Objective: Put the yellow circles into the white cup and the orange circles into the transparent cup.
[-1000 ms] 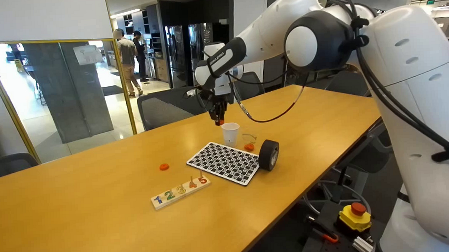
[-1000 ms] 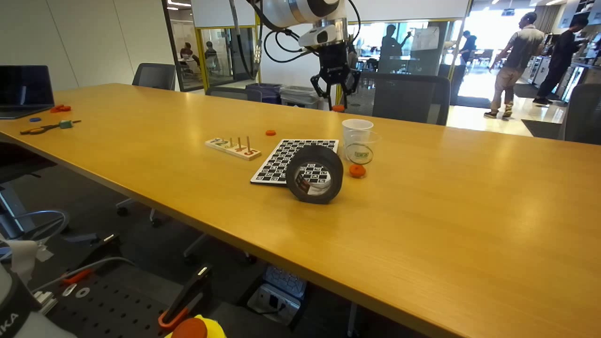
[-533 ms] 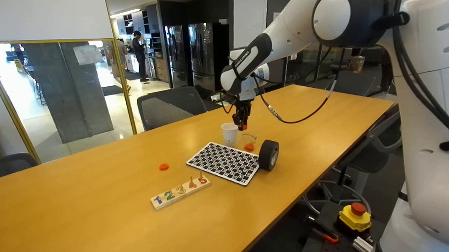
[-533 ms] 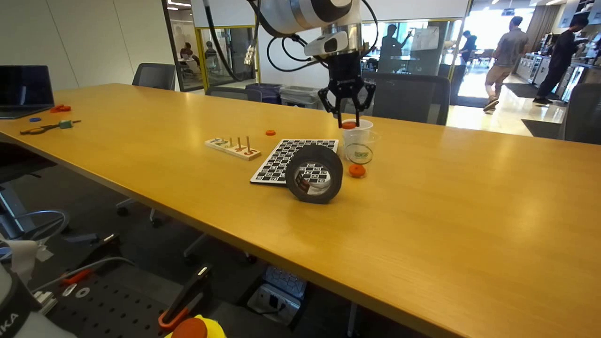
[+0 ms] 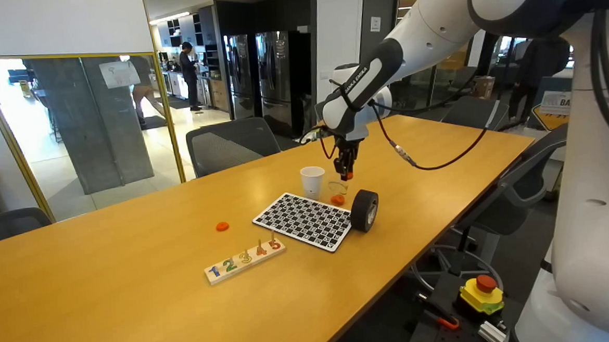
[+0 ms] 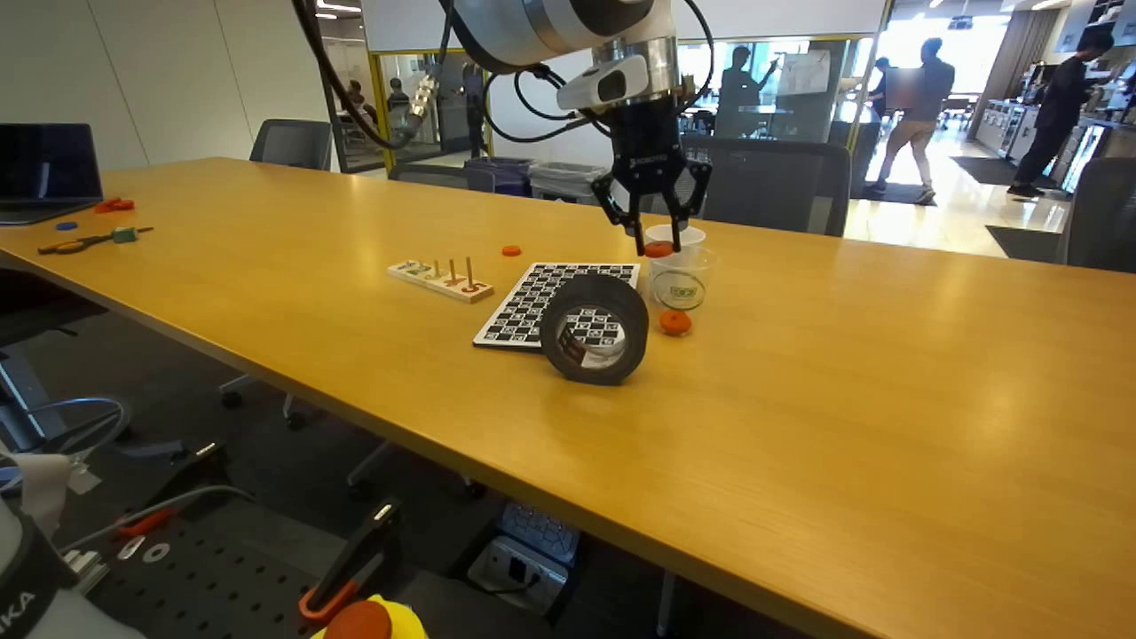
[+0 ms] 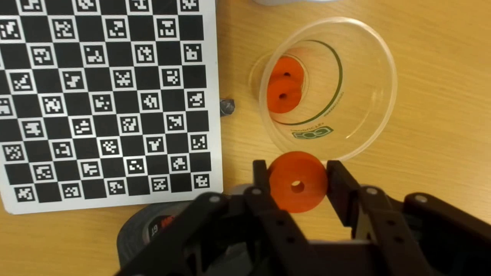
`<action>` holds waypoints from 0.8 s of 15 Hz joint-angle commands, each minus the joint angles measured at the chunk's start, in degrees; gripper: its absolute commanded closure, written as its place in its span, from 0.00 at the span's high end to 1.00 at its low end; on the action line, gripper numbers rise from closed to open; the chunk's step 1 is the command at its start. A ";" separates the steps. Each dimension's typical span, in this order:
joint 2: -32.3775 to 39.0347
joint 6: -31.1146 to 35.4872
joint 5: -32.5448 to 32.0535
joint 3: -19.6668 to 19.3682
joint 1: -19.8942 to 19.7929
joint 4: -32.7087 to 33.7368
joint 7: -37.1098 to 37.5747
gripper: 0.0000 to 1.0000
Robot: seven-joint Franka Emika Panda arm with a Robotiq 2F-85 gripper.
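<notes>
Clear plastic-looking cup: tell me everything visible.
The clear, round, plastic-looking cup has a pale rim, thin green ring and green printed logo. It stands upright on the light wood-look table, beside the opaque white cup. Two flat, round orange discs overlap at its bottom. Another orange disc, gripped, hangs near its rim; contact unclear.

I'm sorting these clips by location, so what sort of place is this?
Likely an office meeting room: a long honey-brown wood-grain table, dark mesh-backed chairs along its edges, and an open laptop with a black screen on it.
</notes>
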 commanded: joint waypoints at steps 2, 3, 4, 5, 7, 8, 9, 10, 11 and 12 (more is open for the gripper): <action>-2.27 6.24 -0.69 1.53 -1.19 -2.87 0.05 0.23; -2.02 6.95 -0.48 1.63 -1.22 -2.82 -0.02 0.23; -1.83 7.66 -0.24 1.77 -1.29 -2.87 -0.26 0.23; -1.65 8.15 -0.14 1.86 -1.31 -2.89 -0.30 0.23; -1.35 8.77 0.04 1.91 -1.40 -2.85 -0.45 0.23; -1.21 8.90 0.07 1.89 -1.45 -2.78 -0.55 0.23; -1.03 9.05 0.20 1.88 -1.52 -2.69 -0.71 0.23; -0.86 9.12 0.33 1.89 -1.59 -2.59 -0.84 0.23; -0.64 9.11 0.37 1.87 -1.68 -2.39 -0.93 0.24; -0.44 9.34 0.36 1.82 -1.77 -2.24 -0.98 0.23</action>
